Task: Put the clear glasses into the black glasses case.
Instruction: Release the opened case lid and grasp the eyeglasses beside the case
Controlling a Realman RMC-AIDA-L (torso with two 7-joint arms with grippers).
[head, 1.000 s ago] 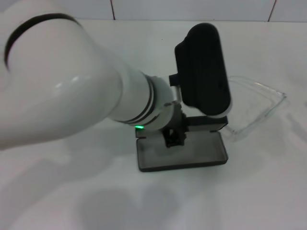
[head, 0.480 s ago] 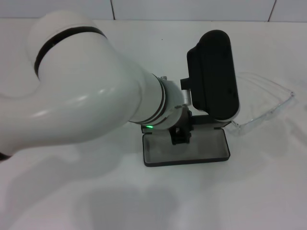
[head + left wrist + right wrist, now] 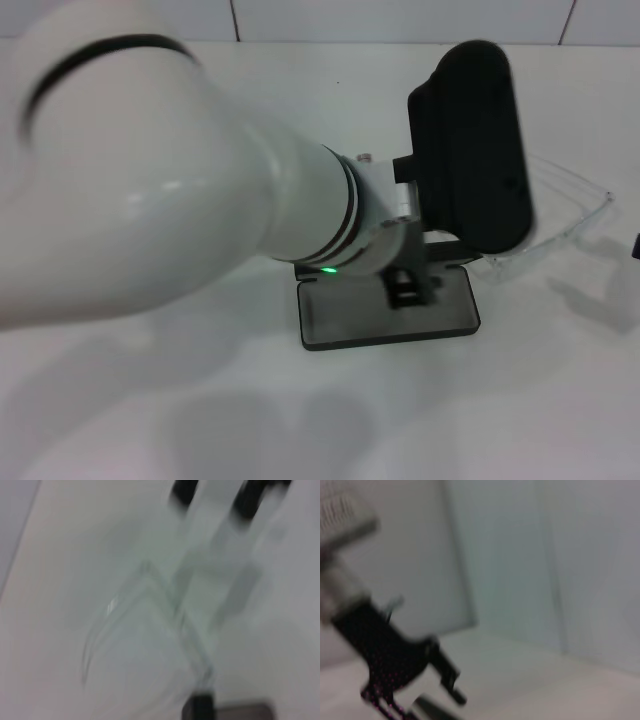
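Note:
The black glasses case lies open at mid-table, its grey-lined tray towards me and its lid behind. The clear glasses rest on the table just right of the case, outside it; the left wrist view shows the glasses beside a case corner. My left gripper hangs over the tray, empty as far as I can see. My right gripper shows only as a sliver at the right edge. In the left wrist view the right gripper has two dark tips apart, beyond the glasses.
My bulky white left arm and its black wrist block cover the table's left and middle. A tiled wall runs along the back. The right wrist view shows the wall and the left arm's black gripper.
My left wrist and its black block have swung to the right over the case. A dark sliver of the right gripper and its shadow have come in at the right edge.

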